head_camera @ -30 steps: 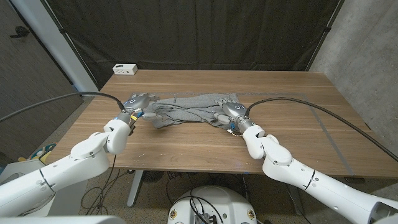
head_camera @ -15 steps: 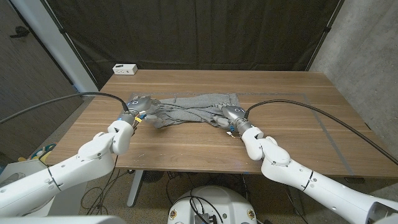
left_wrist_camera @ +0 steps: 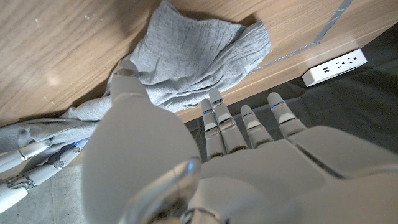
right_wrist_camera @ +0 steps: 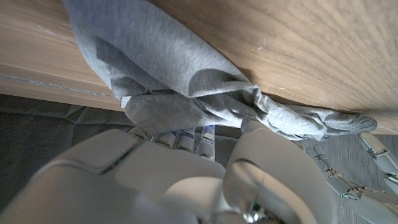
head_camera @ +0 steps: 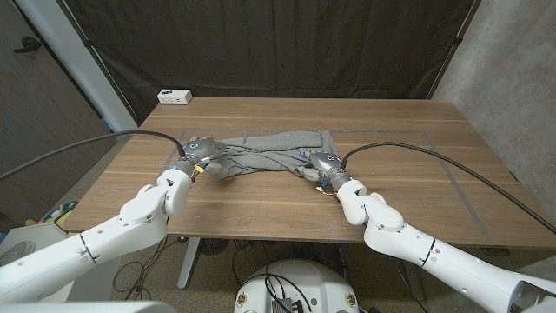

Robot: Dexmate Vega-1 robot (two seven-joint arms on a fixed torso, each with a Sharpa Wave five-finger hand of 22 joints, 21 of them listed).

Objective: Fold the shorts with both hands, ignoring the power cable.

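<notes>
Both of the robot's hands are at the grey shorts (head_camera: 265, 153) on the wooden table (head_camera: 408, 187). The left hand (head_camera: 198, 149) is part open at one end of the garment: in the left wrist view its thumb (left_wrist_camera: 127, 78) presses onto the fabric while the other fingers (left_wrist_camera: 219, 121) reach out nearly straight past a rumpled fold of cloth (left_wrist_camera: 193, 59). The right hand (head_camera: 320, 162) is at the other end; the right wrist view shows its thumb (right_wrist_camera: 252, 127) against a bunched knot of fabric and its fingers (right_wrist_camera: 186, 137) tucked under the cloth, curled close.

Between the two hands the shorts lie stretched and creased across the middle of the table, the far edge lying beyond both sets of fingertips.

Compared with a second ago, both hands have come down closer to the tabletop, while the far waistband has stayed about where it was.

The left wrist view shows the right hand's fingers (left_wrist_camera: 37, 163) lying beside the cloth, and a white power strip (left_wrist_camera: 334, 66) beyond the fingertips; the head view places that strip (head_camera: 175, 96) at the table's far corner, well apart from the left hand. Pale tape lines (head_camera: 447, 169) mark the wood outward of the right hand.
</notes>
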